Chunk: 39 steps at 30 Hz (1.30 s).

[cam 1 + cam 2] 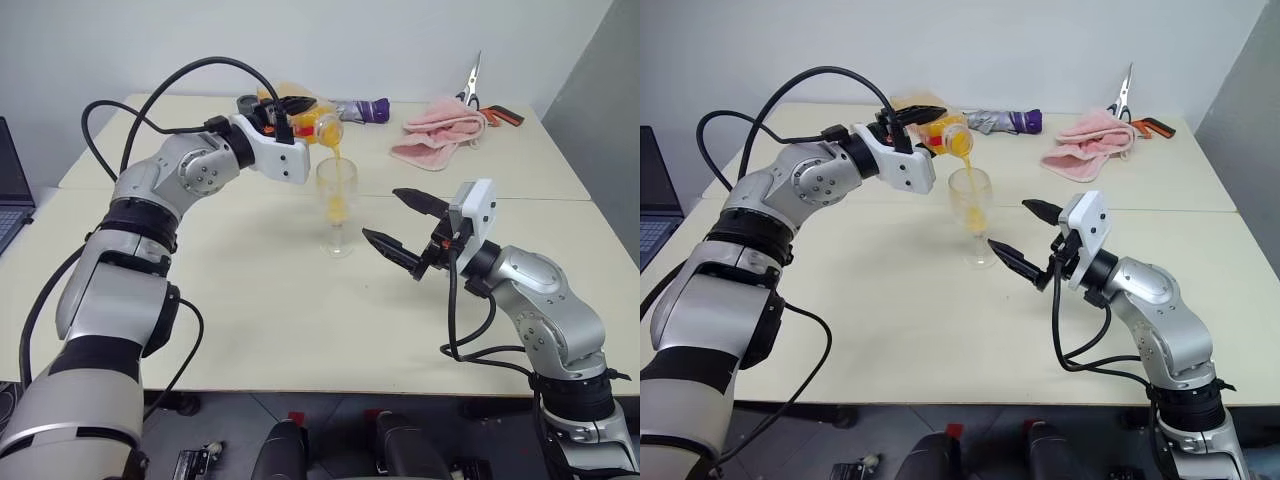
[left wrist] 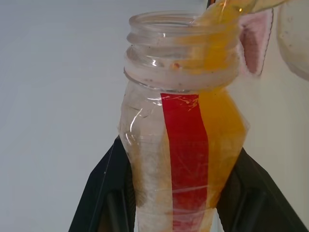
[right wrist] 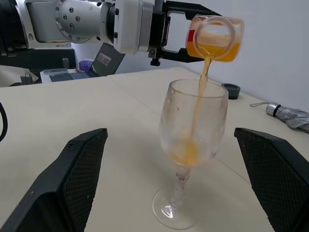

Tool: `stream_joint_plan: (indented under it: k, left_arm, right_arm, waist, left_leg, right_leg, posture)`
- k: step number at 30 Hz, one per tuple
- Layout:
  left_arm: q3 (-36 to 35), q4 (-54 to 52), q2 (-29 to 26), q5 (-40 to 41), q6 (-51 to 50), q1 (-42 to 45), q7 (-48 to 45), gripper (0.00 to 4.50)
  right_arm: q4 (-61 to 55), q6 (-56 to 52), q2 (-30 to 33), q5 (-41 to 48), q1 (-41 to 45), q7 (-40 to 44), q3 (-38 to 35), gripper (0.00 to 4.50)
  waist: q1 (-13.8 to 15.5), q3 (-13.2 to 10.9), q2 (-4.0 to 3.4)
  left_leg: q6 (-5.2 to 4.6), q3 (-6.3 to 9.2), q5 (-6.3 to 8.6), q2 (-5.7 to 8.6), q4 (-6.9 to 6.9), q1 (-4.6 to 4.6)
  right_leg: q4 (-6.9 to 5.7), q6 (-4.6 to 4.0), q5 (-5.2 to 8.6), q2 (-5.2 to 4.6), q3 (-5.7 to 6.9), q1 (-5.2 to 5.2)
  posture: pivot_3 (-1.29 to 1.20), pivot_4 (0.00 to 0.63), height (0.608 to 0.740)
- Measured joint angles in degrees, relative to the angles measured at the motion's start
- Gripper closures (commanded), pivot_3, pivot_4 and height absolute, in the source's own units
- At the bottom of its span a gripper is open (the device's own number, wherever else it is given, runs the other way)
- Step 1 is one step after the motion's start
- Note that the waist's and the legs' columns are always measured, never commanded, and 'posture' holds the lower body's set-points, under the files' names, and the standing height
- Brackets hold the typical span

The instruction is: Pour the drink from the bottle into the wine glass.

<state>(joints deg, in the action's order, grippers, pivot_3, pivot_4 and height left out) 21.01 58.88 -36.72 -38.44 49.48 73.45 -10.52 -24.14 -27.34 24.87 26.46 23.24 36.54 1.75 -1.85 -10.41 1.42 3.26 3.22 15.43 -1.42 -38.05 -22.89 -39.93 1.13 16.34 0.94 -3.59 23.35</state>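
Clear squarish bottle [image 3: 215, 37], red stripe down its side, uncapped, tipped mouth-down above the wine glass [image 1: 336, 205]. Bright orange-yellow drink [image 3: 199, 101] falling in a thin stream from the mouth into the bowl, pooling at the bottom. Glass upright on its round foot near the middle of the bench [image 1: 260, 320]. Left fingers [image 2: 96, 193] clamped on the bottle's body. Right fingers [image 1: 382, 240] spread wide, just right of the glass, apart from it. Farther right, pink towel [image 1: 440, 135] and scissors [image 1: 470, 85].
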Motion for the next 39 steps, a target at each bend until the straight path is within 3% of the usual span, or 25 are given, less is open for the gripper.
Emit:
stream_joint_plan:
  k: [39]
  left_arm:
    - [1.3,2.5,-1.1,-2.7,0.1,1.8,4.0,2.81]
  right_arm:
    - [0.9,0.8,-1.1,1.8,-2.2,0.6,-1.1,0.00]
  waist:
    - [0.0,0.0,0.00]
  left_leg:
    - [0.00,-0.01,0.00,0.00,-0.02,0.00]
  right_leg:
    - [-0.03,-0.01,0.00,-0.01,0.00,0.00]
  posture:
    - [0.00,0.150,0.740]
